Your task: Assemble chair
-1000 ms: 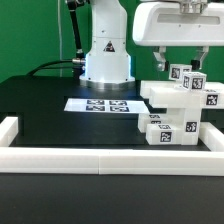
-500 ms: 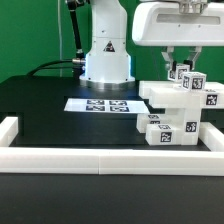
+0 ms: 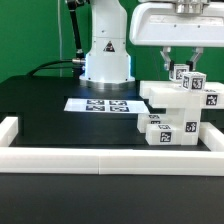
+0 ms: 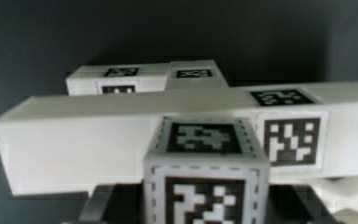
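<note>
The gripper (image 3: 176, 60) hangs over the chair (image 3: 178, 110) on the exterior view's right side of the black table (image 3: 50, 110). Its two fingers (image 3: 166, 60) point down and sit closed around the top white block (image 3: 186, 72) of the chair pile, the small tagged piece that sticks up highest. In the wrist view a tagged block (image 4: 211, 170) sits very close to the camera, between the dark finger shapes, so the grip seems to be on that piece. To do this step well, I think the hand should hold the block tight and keep it straight up, not tipped. It should move slowly, so the other white pieces do not get bumped or pushed. The long seat slab (image 4: 176, 115) lies just behind and under the held block, so any lift should go straight up first. The chair pieces sit stacked near the low white border rail (image 3: 110, 155), at the near right of the table. The marker board (image 3: 100, 104) lies flat on the table, to the left of the chair and well apart from the hand. The robot base (image 3: 105, 55) stands at the far side, behind the marker board.
</note>
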`<state>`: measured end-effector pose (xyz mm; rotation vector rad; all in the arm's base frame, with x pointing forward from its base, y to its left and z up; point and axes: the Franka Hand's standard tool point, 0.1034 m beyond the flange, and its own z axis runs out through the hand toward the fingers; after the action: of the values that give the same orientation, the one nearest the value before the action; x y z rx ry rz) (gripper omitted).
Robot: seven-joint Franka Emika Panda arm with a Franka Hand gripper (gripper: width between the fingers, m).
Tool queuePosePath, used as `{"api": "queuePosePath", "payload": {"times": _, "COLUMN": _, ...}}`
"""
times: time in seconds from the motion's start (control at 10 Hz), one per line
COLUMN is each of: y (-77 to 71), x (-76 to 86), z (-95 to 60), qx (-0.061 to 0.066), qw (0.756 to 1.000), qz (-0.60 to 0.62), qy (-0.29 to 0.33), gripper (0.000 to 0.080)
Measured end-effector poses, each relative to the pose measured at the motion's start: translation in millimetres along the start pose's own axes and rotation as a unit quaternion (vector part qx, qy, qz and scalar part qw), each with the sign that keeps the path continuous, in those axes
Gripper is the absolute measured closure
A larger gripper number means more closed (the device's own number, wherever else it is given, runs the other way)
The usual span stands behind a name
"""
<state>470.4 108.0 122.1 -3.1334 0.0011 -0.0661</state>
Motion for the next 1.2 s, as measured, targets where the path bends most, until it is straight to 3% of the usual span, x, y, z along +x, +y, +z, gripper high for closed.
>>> {"api": "queuePosePath", "payload": {"times": 0.5, "y": -0.5, "x": -0.1, "z": 0.2, "qx": 0.002, "qw": 0.984, "qz": 0.178, "qy": -0.003, "gripper": 0.0515}}
{"api": "queuePosePath", "payload": {"times": 1.2, "y": -6.1, "x": -0.7, "z": 1.2, "qx": 0.004, "qw": 0.904, "qz": 0.427, "qy": -0.005, "gripper": 0.0515}}
